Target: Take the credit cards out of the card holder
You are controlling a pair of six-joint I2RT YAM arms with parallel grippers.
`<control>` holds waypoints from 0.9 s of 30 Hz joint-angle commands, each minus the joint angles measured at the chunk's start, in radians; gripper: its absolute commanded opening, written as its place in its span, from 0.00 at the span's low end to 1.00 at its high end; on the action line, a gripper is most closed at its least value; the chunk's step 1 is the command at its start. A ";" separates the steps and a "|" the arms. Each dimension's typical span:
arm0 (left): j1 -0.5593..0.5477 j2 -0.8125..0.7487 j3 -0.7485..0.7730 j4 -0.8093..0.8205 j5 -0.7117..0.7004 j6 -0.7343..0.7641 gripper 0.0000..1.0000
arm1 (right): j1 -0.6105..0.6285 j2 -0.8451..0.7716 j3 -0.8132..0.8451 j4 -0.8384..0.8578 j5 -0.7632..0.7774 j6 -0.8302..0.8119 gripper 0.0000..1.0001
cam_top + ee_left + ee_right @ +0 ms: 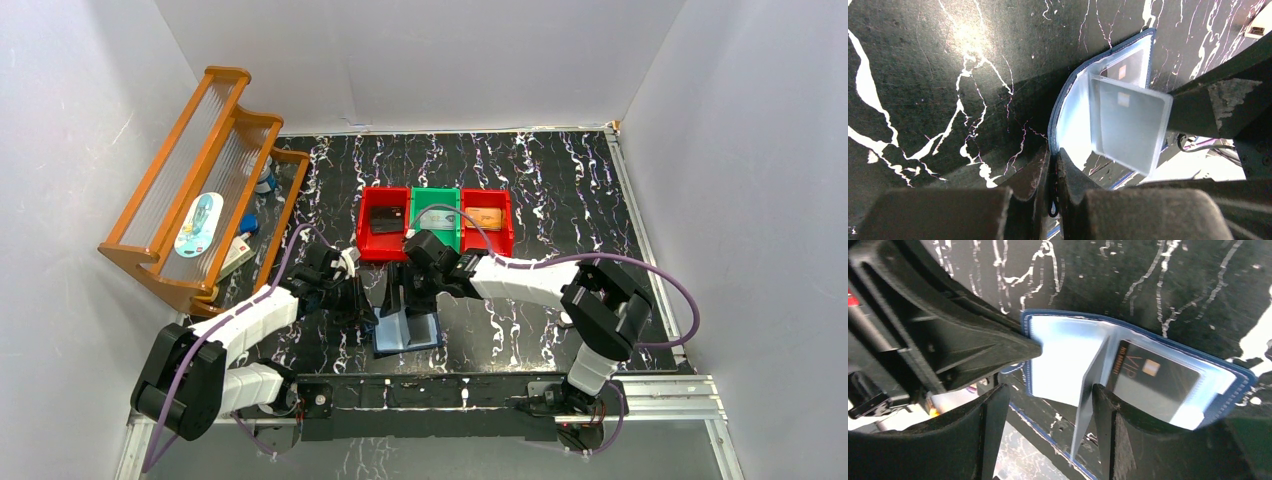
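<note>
A black table veined with white marbling (560, 180) carries everything. At its left edge leans a slatted orange-brown wooden rack (200, 170). Near the middle, three small plastic bins stand touching in a row: a red bin (372, 240) with a dark card (387, 215) in it, a green bin (436, 192) with a silver-grey card (437, 217), and another red bin (506, 225) with an orange card (484, 217).

In front of the bins, between the two arms, the small navy-blue folding card holder (408, 330) lies open on the table with its pale clear plastic sleeves showing. The left gripper (1053, 155) is clamped tight on the holder's navy edge. The right gripper (1048, 410) stands over the holder with its jaws apart, and one clear sleeve (1088, 390) rises upright between them, just beside one finger. A black credit card with gold "VIP" lettering (1153, 375) sits inside a flat sleeve of the holder.
</note>
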 commanded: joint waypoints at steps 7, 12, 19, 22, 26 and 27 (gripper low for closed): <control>0.001 -0.032 -0.008 -0.014 -0.017 -0.025 0.10 | 0.006 0.009 -0.041 0.301 -0.218 0.022 0.71; 0.001 -0.078 -0.004 -0.058 -0.100 -0.057 0.28 | 0.005 0.008 -0.064 0.333 -0.219 0.047 0.70; 0.001 -0.155 0.019 -0.141 -0.219 -0.085 0.47 | 0.000 -0.060 -0.072 0.200 -0.034 0.037 0.65; 0.000 -0.175 0.025 -0.149 -0.232 -0.084 0.51 | -0.004 -0.088 -0.082 0.164 0.027 0.048 0.63; 0.001 -0.181 0.036 -0.145 -0.219 -0.072 0.55 | -0.019 -0.132 -0.122 0.150 0.087 0.080 0.62; 0.001 -0.180 0.040 -0.146 -0.214 -0.070 0.56 | -0.023 -0.144 -0.133 0.151 0.098 0.089 0.62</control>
